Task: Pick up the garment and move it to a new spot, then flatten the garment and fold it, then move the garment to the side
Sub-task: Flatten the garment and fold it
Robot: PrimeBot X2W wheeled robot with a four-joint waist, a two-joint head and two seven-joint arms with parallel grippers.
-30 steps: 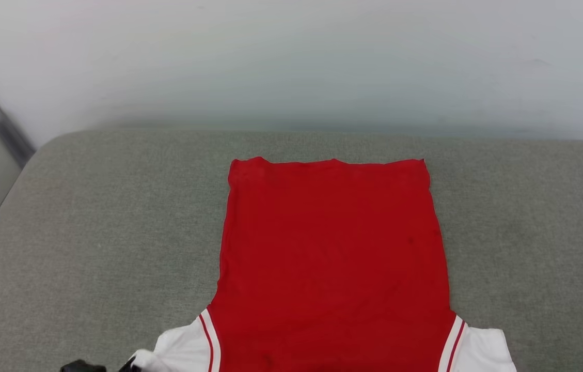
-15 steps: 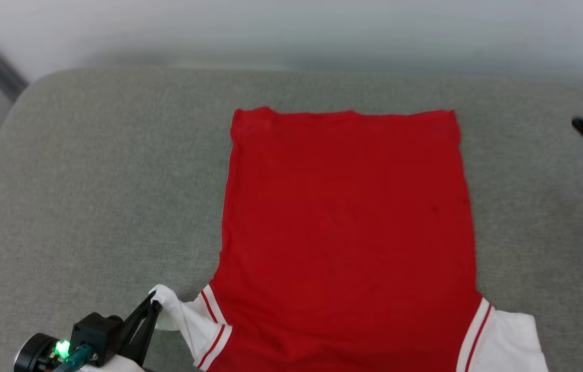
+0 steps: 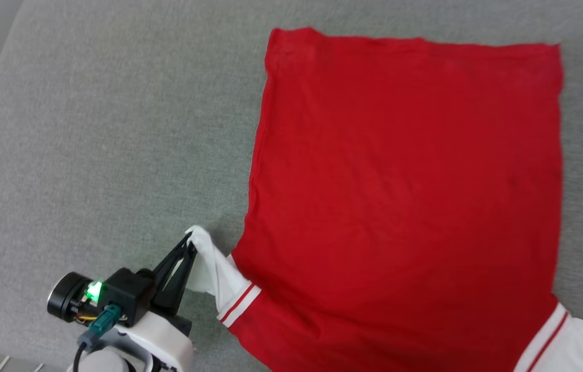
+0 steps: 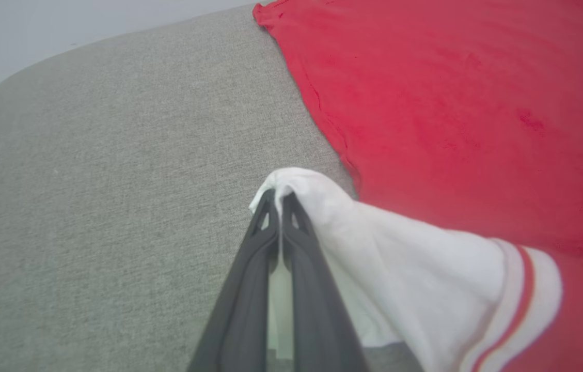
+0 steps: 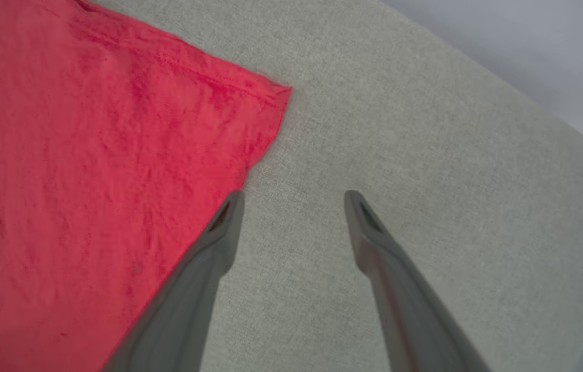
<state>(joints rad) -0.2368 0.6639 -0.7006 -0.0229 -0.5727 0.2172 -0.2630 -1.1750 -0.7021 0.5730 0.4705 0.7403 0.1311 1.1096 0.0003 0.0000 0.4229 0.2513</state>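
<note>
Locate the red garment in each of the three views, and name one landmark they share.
Head view: garment spans centre and right; left gripper pinches its white sleeve at lower left.
Left wrist view: garment fills upper right, sleeve lower centre-right.
Right wrist view: garment covers the left, beside the open right gripper.
Shared landmark: the grey cushion.

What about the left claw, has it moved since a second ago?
Yes. Against the red side edge of the garment, the left claw, shut on the sleeve, has gone forward and nearer that edge.
</note>
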